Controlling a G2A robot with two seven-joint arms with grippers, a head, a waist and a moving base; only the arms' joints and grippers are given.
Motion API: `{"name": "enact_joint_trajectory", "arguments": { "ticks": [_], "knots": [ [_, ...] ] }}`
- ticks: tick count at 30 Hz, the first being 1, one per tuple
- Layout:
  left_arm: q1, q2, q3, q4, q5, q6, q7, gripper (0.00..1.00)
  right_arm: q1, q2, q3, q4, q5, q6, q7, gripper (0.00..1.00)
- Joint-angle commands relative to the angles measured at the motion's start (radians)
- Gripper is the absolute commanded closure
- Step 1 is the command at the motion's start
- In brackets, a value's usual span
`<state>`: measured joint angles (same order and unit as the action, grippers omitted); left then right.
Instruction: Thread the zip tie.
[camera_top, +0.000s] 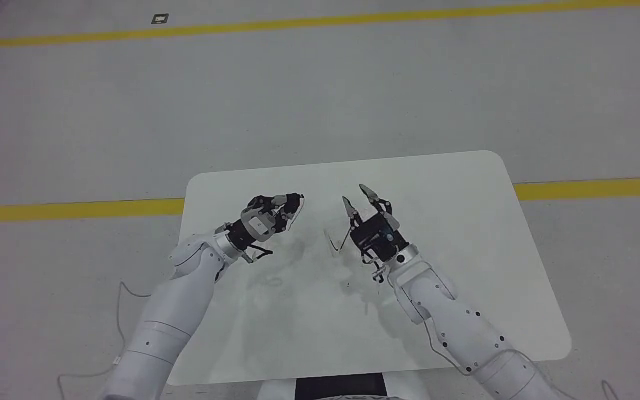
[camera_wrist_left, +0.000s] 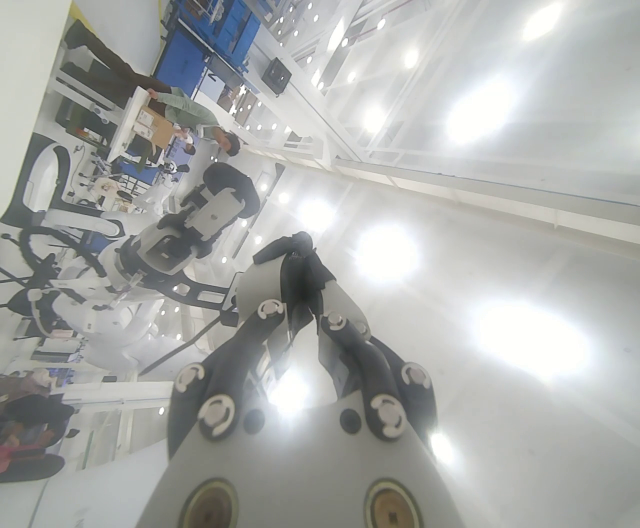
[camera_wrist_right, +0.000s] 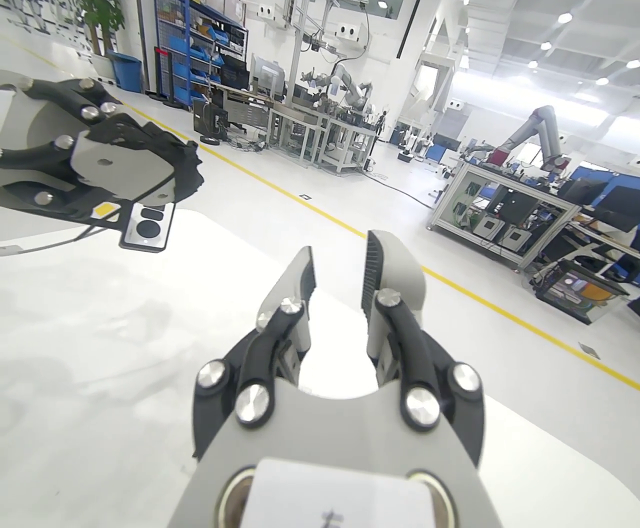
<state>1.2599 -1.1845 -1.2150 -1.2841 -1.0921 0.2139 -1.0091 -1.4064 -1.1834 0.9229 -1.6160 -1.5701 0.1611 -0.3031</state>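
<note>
A thin dark zip tie (camera_top: 340, 241) lies bent on the white table (camera_top: 460, 210), just beside and below my right gripper (camera_top: 356, 197). That gripper hovers over the table's middle, and its ribbed fingers stand open around nothing (camera_wrist_right: 340, 250). My left gripper (camera_top: 291, 205) is a short gap to its left, tilted up and facing it. Its black pads (camera_wrist_left: 300, 255) are pressed shut. I cannot tell whether they pinch anything. In the right wrist view the left gripper (camera_wrist_right: 192, 170) hangs above the tabletop (camera_wrist_right: 100, 325).
A small dark speck (camera_top: 347, 283) lies on the table nearer the robot. Yellow floor lines (camera_top: 90, 209) run past the table's far side. Workbenches and other robot arms stand well away in the room.
</note>
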Motion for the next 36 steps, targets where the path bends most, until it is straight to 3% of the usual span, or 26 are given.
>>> {"name": "enact_joint_trajectory", "arguments": {
  "ticks": [1,8,14,30,36],
  "knots": [
    [0.0,0.0,0.0,0.0,0.0,0.0,0.0,1.0,0.0,0.0,0.0,0.0,0.0,0.0,0.0,0.0],
    [0.001,0.0,0.0,-0.002,0.0,-0.001,0.005,1.0,-0.01,0.0,0.027,-0.007,0.027,-0.006,-0.003,0.0],
    [0.022,0.008,-0.013,-0.065,0.017,-0.004,0.001,1.0,-0.035,0.004,0.09,-0.019,0.069,-0.026,-0.024,0.0],
    [0.107,0.038,-0.066,-0.31,0.077,0.026,0.001,1.0,-0.094,0.004,0.21,-0.061,0.121,-0.022,-0.038,0.0],
    [0.113,0.04,-0.065,-0.326,0.082,0.03,0.001,1.0,-0.099,0.003,0.214,-0.062,0.121,-0.023,-0.036,0.0]
  ]
}}
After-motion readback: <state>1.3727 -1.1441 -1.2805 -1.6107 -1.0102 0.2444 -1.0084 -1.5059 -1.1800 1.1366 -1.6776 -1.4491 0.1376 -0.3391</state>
